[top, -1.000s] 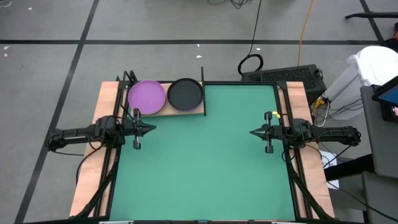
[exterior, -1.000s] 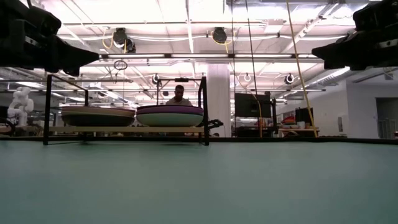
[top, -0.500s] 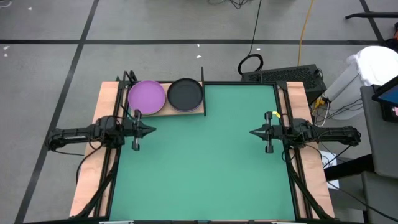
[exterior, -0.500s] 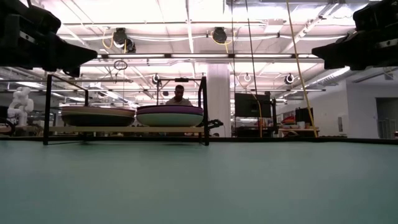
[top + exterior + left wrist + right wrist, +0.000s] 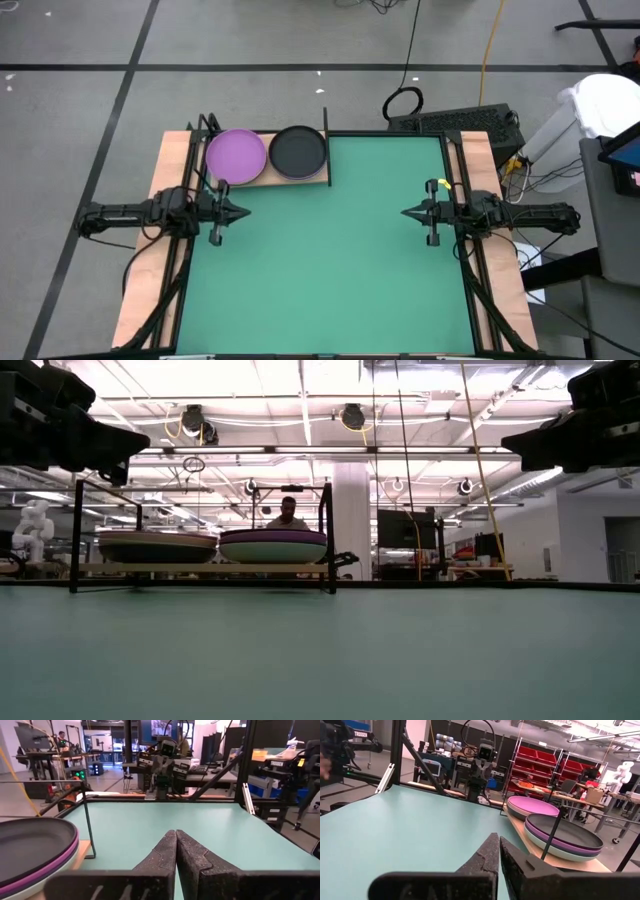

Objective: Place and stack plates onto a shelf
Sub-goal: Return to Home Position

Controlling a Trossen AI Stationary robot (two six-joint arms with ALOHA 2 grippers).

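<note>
The shelf is a light wooden board with black posts at the table's far left corner. Two stacks of plates rest on it. One is topped by a purple plate. The other is topped by a black plate lying on a purple and a pale one. My left gripper hovers shut just near of the shelf, pointing right. My right gripper hovers shut by the right edge, pointing left. Neither holds anything.
A green mat covers the table between black side rails. The shelf's upright posts stand above the board. Cables and a keyboard lie beyond the far edge. A person sits far behind the shelf.
My left gripper has shifted a little toward the table's near edge, still shut. The plates and my right arm have stayed still.
</note>
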